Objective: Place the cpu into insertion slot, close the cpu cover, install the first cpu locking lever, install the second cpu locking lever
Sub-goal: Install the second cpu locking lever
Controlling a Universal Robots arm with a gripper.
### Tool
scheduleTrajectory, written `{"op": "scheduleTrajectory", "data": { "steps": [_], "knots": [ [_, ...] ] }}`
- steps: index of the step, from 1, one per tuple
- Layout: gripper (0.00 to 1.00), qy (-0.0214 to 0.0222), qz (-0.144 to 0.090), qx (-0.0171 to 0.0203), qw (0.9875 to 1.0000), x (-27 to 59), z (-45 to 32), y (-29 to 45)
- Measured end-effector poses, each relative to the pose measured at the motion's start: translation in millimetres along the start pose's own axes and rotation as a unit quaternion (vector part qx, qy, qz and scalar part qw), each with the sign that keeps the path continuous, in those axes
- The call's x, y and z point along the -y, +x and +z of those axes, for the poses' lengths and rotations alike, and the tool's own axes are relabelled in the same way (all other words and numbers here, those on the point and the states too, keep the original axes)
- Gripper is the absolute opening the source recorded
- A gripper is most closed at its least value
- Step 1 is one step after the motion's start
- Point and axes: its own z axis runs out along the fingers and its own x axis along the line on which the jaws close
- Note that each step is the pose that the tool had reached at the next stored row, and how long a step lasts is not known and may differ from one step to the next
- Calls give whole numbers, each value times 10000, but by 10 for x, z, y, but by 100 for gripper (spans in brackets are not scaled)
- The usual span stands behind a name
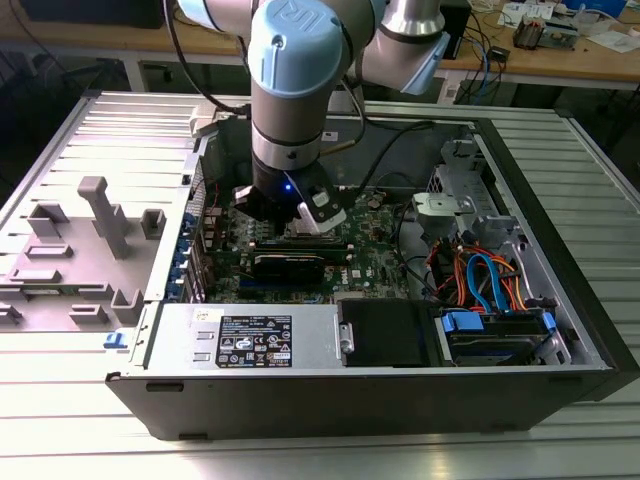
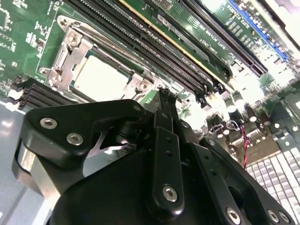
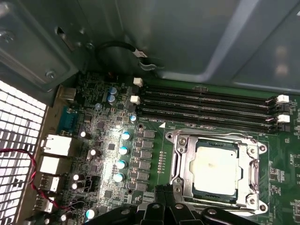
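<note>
While you look at the exterior view, you find the gripper (image 1: 292, 208) lowered inside the open computer case (image 1: 560, 180), hanging over the green motherboard (image 1: 370, 270); the arm's wrist hides whatever lies directly beneath the fingers, so you cannot read their state from here.

Moving to the second wrist view, you see the black fingers (image 2: 164, 110) drawn together into a single narrow tip with nothing between them. Just beyond that tip lies the insertion slot (image 2: 63, 61), and the cpu (image 2: 101, 79) sits inside it, its pale metal top showing through the window of the cpu cover (image 2: 70, 44), which appears to lie flat over the chip. Past the socket run the long black memory slots (image 2: 140, 42).

Turning to the first wrist view, you get the clearest look: the cpu (image 3: 216, 168) is seated in the slot (image 3: 178, 176), the cover (image 3: 212, 138) frames it, and the fingertips (image 3: 166, 199) hover near the socket's edge, just beside it. Whether they touch a locking lever you cannot tell.

Judged from this, placing the chip is done and the cover looks closed; you cannot confirm whether either lever is latched, so treat both as unsettled.
</note>
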Motion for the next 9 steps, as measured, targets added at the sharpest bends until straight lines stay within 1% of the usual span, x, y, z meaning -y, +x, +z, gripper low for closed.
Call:
{"op": "scheduleTrajectory", "data": {
  "steps": [2, 9],
  "knots": [
    [11, 13, 1, -2, 10000, -8, -12, 0],
    [11, 15, 1, -5, 10000, -9, -13, 0]
  ]
}}
